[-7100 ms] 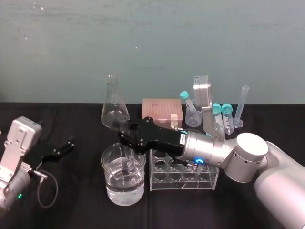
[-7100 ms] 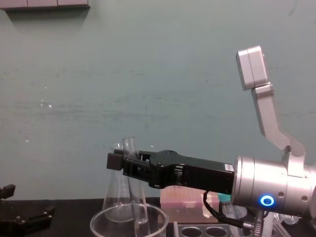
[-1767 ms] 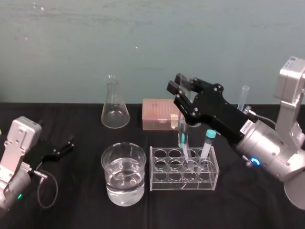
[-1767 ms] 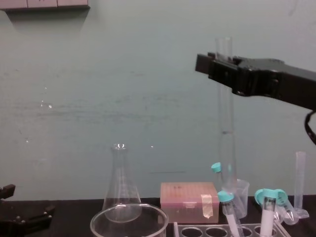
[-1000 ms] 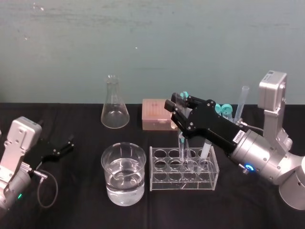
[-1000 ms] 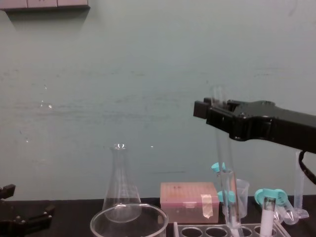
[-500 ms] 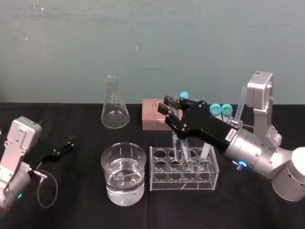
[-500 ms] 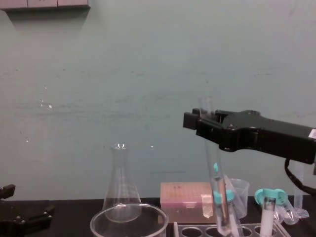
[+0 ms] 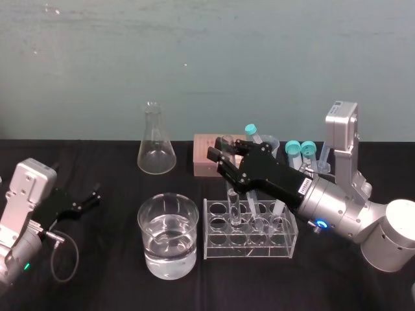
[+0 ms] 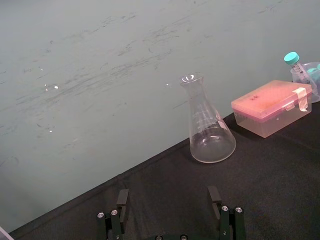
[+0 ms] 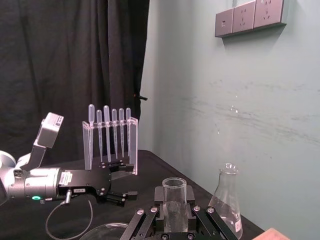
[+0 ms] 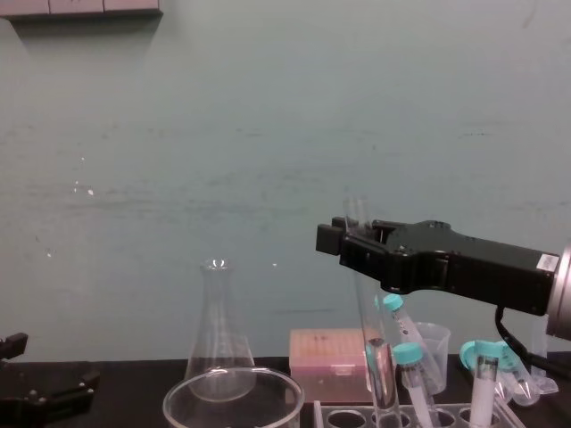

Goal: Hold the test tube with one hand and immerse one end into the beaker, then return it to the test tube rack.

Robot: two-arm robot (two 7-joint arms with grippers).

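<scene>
The test tube (image 9: 231, 192) leans a little, its open rim up and its lower end down inside a hole toward the left of the test tube rack (image 9: 249, 251) — which row of holes is hard to tell. The right claw (image 9: 224, 161) is clenched on the tube just under the rim; the right wrist view shows the black fingers (image 11: 146, 223) pressed against the glass on both sides. In the chest view the tube (image 12: 368, 319) hangs below the claw (image 12: 344, 235), reaching down to the rack's top plate. A small white label (image 9: 303, 186) sits on the arm behind the claw, its print too small to read. In the rack beside the tube stand shorter tubes with teal caps (image 9: 251, 129). Just left of the rack, close but apart, the beaker (image 9: 150, 246) holds water. Behind them on the black tabletop (image 9: 104, 285) are a cone-shaped flask (image 9: 156, 148) and a pink box (image 9: 206, 157) with a strip of tape (image 10: 300, 98). The left claw (image 9: 87, 197) rests far left, released — fingers (image 10: 215, 201) spread wide.
</scene>
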